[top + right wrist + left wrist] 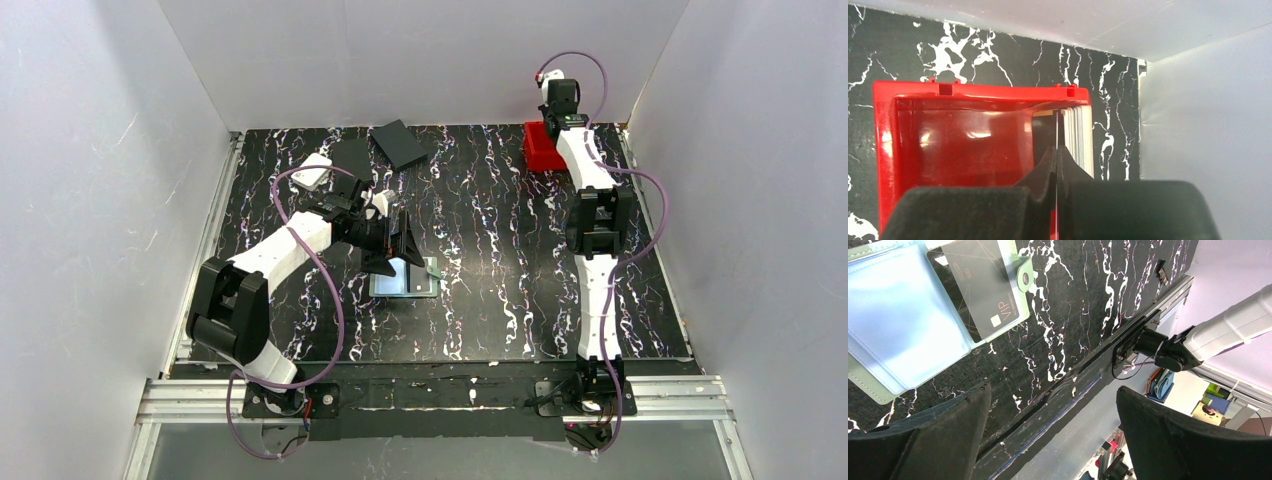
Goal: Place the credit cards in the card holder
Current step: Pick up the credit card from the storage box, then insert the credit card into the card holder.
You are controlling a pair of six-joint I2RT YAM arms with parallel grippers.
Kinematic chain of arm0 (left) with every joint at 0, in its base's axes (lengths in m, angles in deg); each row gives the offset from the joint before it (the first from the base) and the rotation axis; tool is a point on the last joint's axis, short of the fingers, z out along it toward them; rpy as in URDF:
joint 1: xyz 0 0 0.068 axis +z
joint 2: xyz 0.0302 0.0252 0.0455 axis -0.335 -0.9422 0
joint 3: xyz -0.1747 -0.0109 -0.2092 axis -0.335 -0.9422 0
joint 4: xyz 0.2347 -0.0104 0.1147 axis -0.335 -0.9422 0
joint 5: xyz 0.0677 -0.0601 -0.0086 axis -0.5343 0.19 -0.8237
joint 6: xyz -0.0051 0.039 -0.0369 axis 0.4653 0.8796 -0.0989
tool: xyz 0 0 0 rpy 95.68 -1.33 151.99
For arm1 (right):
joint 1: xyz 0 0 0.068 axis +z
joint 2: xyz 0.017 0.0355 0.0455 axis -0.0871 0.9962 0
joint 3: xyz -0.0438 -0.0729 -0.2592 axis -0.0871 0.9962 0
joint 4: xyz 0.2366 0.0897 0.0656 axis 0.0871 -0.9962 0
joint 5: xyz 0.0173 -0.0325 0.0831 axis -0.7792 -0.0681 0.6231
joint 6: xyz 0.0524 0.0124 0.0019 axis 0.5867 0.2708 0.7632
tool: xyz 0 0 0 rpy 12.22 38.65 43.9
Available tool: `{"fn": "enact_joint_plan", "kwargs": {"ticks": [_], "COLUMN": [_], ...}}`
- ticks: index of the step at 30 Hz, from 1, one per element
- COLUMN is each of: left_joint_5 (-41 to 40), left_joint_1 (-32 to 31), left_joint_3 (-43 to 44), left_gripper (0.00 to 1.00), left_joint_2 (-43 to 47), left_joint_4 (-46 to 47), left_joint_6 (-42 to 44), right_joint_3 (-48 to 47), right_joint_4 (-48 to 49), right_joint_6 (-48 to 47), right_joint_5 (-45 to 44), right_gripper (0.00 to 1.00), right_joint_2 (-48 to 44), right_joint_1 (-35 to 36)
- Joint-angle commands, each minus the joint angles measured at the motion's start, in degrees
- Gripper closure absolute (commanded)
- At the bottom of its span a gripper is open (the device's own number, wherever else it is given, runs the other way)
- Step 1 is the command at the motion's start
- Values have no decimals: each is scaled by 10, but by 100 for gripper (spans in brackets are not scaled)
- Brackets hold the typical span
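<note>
Pinching a credit card [1056,131] to lift it from the red bin [885,150], the right gripper [1056,162] is clamped shut, while the left gripper [1053,407] hangs open over the card holder [898,315].

I see bright, even light from above and only soft shadows. Glare whitens the pockets of the card holder [898,315] and streaks the red bin [963,135]; both wrist foregrounds look soft.

The left arm [290,245] bends up from a low elbow at the near left and angles inward. Its wrist is tipped down and the left claw [1053,405] is spread wide, holding nothing. The right arm [600,290] stretches straight to the far side, with the right claw [1055,152] pointing down and its fingers pinched on a credit card [1056,127] seen edge-on.
</note>
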Motion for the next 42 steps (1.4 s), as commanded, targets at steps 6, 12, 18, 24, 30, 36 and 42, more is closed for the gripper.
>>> {"fn": "enact_joint_plan", "kwargs": {"ticks": [6, 12, 18, 24, 30, 36, 42], "left_joint_5": [-5, -18, -2, 7, 18, 46, 64], "left_joint_1": [-1, 30, 72, 105, 112, 113, 111], "left_joint_3": [-9, -16, -33, -85, -117, -114, -88], "left_gripper": [4, 4, 4, 5, 12, 35, 56], "left_joint_2": [25, 53, 80, 117, 116, 64, -12], "left_joint_4": [-11, -33, -48, -25, 22, 58, 64], "left_joint_6": [10, 28, 35, 4, -33, -47, -37], "right_joint_3": [-2, 135, 529, 790, 934, 994, 970], "right_joint_4": [-16, -31, 205, 368, 418, 503, 532], "right_joint_6": [61, 260, 560, 750, 772, 797, 765], "right_joint_5": [-31, 88, 430, 593, 542, 536, 528], "right_gripper": [99, 99, 99, 99, 99, 99, 99], "right_joint_2": [-118, -253, -461, -562, -607, -605, -531], "right_joint_1": [-4, -3, 3, 106, 268, 313, 334]}}
